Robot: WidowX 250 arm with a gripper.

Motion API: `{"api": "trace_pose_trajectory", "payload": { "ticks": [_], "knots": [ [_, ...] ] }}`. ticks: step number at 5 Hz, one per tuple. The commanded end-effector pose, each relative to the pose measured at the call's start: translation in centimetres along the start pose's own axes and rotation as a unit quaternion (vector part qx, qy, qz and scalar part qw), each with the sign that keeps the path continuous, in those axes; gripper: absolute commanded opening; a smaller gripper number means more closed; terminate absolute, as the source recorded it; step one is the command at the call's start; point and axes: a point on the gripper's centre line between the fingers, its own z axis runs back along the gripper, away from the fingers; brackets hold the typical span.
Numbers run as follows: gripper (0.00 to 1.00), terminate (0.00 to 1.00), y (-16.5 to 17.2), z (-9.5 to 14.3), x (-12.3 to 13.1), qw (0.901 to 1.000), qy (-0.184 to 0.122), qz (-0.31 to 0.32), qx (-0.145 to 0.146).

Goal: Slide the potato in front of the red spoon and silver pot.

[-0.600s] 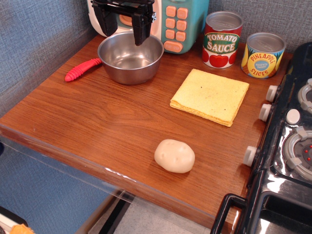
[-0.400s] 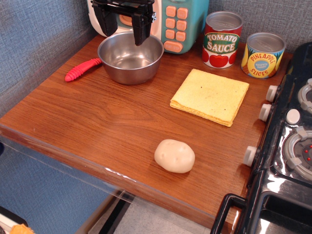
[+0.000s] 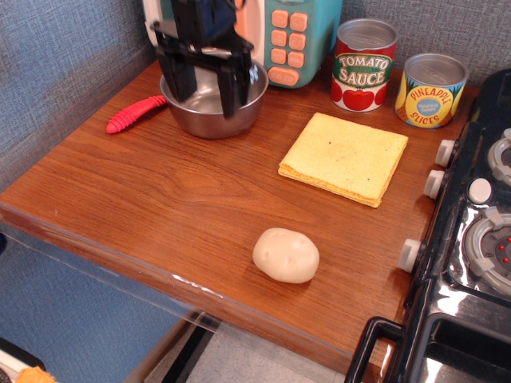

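The pale cream potato [image 3: 286, 254] lies on the wooden counter near the front edge, right of centre. The red spoon [image 3: 134, 113] lies at the back left, just left of the silver pot [image 3: 209, 113]. My black gripper [image 3: 206, 89] hangs over the pot with its two fingers spread apart, open and empty. It covers much of the pot's inside. The gripper is far from the potato, up and to the left of it.
A yellow sponge cloth [image 3: 344, 156] lies right of centre. A tomato sauce can [image 3: 363, 64] and a pineapple slices can [image 3: 431, 89] stand at the back right. A teal toy microwave [image 3: 291, 36] is behind the pot. A black toy stove [image 3: 471, 239] borders the right side.
My gripper has come down and forward from above the pot's back rim, so it now hangs lower over the pot. The potato, spoon and pot have not moved.
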Motion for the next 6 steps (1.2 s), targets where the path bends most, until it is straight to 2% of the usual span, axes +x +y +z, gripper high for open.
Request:
{"api": "trace_pose_trajectory", "payload": {
  "ticks": [1, 2, 3, 4, 5, 6],
  "knots": [
    [1.0, 0.0, -3.5, 1.6, -4.4, 0.9955, -0.034, -0.088, -0.011],
    [1.0, 0.0, -4.9, -0.5, -7.4, 0.9883, -0.028, -0.148, -0.023],
    [1.0, 0.0, -6.5, -3.5, -8.8, 0.9721, -0.024, -0.233, -0.019],
    [1.0, 0.0, -8.1, -4.7, -8.4, 0.9543, -0.038, -0.296, -0.006],
    [1.0, 0.0, -9.7, -4.8, -8.0, 0.9306, -0.048, -0.363, 0.01],
    [1.0, 0.0, -11.2, -4.8, -7.8, 0.9104, -0.05, -0.41, 0.013]
  ]
}}
